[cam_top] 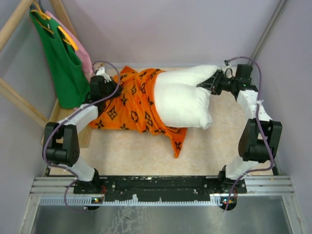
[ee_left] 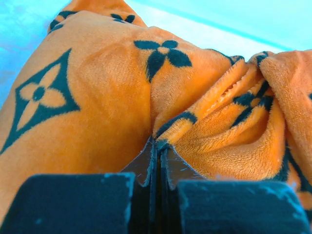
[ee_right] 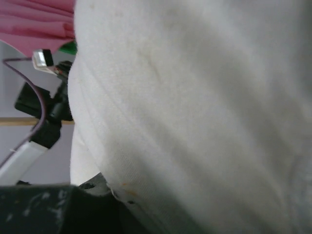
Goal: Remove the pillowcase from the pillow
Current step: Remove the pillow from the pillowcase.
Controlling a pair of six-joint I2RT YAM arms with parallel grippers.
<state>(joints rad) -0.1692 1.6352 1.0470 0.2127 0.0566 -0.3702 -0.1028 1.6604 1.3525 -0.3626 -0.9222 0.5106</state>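
Note:
The orange pillowcase [cam_top: 129, 105] with black motifs is held up over the table's left and middle, bunched over the left part of the white pillow [cam_top: 183, 100], whose right part is bare. My left gripper [cam_top: 111, 84] is shut on a fold of the pillowcase [ee_left: 195, 122] at its far left end. My right gripper [cam_top: 204, 84] grips the pillow's far right side; in the right wrist view the pillow [ee_right: 195, 97] fills most of the frame and a finger shows at the bottom left. A tail of the pillowcase hangs toward the front.
A green tank top [cam_top: 66, 68] and a pink garment [cam_top: 83, 56] hang on a wooden rack [cam_top: 19, 105] at the far left. Purple walls enclose the beige table [cam_top: 146, 156]. The left arm shows in the right wrist view [ee_right: 44, 122].

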